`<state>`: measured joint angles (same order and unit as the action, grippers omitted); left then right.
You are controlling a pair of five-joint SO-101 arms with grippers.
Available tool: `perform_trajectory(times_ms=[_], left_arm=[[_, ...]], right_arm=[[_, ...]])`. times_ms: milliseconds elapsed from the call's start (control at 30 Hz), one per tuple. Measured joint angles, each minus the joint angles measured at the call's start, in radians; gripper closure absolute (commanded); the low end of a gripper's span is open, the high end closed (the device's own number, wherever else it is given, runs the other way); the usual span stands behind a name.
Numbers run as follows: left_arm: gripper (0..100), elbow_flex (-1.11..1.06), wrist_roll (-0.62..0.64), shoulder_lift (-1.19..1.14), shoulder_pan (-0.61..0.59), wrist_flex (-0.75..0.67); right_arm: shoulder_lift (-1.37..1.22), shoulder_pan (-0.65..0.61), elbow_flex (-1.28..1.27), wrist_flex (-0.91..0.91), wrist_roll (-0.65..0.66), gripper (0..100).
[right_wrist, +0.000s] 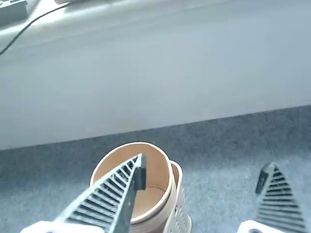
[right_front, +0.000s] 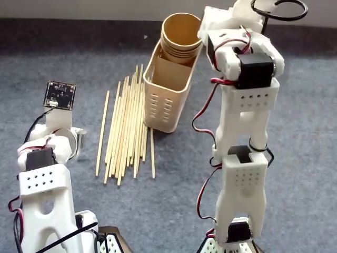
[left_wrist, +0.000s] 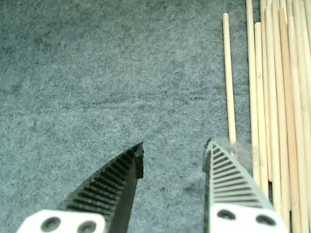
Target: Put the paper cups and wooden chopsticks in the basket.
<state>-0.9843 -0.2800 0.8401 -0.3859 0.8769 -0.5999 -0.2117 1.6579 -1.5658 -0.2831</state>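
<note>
A stack of brown paper cups (right_front: 181, 34) stands in the far end of the tan perforated basket (right_front: 166, 95). Several wooden chopsticks (right_front: 126, 126) lie in a loose bundle on the grey carpet, left of the basket. My right gripper (right_wrist: 204, 177) hangs open just above the paper cups (right_wrist: 133, 187), one finger over the top cup's mouth, nothing held. My left gripper (left_wrist: 172, 155) is open low over the carpet, beside the outermost of the chopsticks (left_wrist: 228, 77), with nothing between its fingers.
Grey carpet (right_front: 295, 158) covers the table. A pale wall or ledge (right_wrist: 155, 73) rises behind the basket (right_wrist: 177, 208). The right arm (right_front: 245, 132) stands tall to the right of the basket; the left arm (right_front: 45, 184) is folded low at the near left.
</note>
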Motion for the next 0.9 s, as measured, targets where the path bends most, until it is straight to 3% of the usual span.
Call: perform_trajectory(times_ms=[133, 267, 433, 533, 667, 900], left_arm=[[78, 0.074, 0.020, 0.000, 0.000, -0.005], [78, 0.284, 0.120, 0.000, 0.060, -0.114], [78, 0.466, 0.160, -0.023, 0.279, -0.425], [82, 0.520, 0.110, -0.117, 0.433, -0.562], [90, 0.621, 0.069, -0.333, 0.551, -0.595], [89, 0.987, 0.068, -0.675, 0.580, -0.594]], right_arm=[[-0.002, 0.066, 0.005, -0.132, 0.018, 65.2], [-0.025, 0.198, 0.005, -0.183, 0.152, 65.2], [-0.023, 0.331, 0.005, -0.187, 0.195, 65.2], [-0.048, 0.414, 0.000, -0.187, 0.201, 65.2], [-0.054, 0.511, -0.186, -0.187, 0.201, 65.2], [-0.068, 0.634, -0.512, -0.187, 0.255, 65.2]])
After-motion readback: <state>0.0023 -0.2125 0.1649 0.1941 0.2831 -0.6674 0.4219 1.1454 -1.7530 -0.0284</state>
